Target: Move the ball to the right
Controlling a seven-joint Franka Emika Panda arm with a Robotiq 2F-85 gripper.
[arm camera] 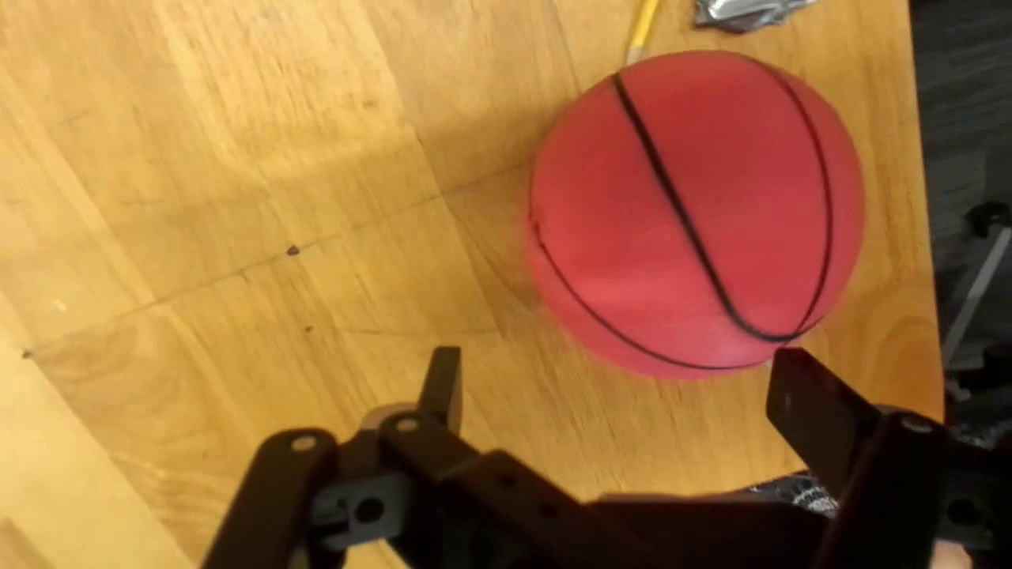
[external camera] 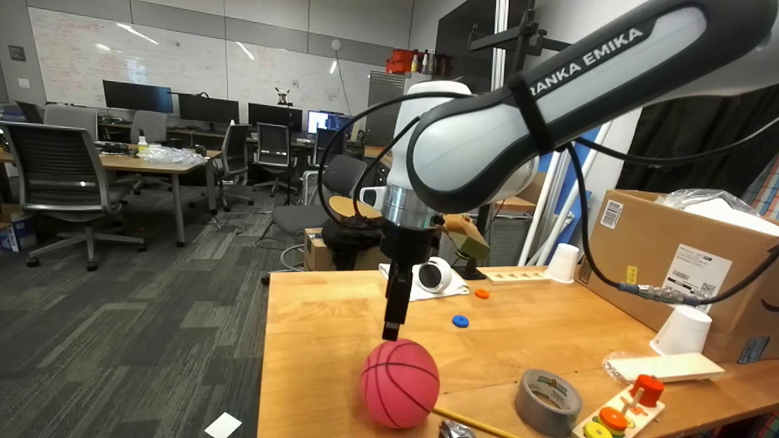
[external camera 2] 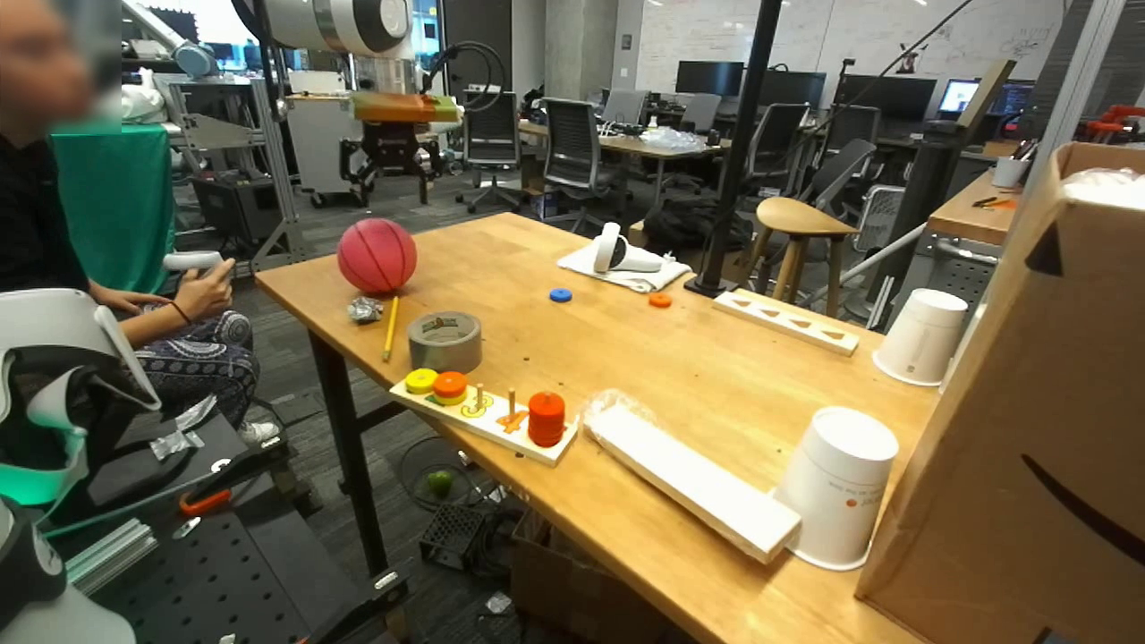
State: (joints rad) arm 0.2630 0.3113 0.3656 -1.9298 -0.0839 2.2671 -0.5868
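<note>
My hand, its fingers wide apart, hangs higher than the red basketball, which rests at near left on the table in an exterior view. Right of it, a duct tape roll; farther, a blue disc, then an orange disc.

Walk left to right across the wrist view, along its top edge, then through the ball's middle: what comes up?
Top edge: wooden tabletop, yellow pencil, silver wad, tabletop, dark floor. Through the middle: tabletop, pinkish-red ball, tabletop, dark floor, then a black part, unclear what.
</note>
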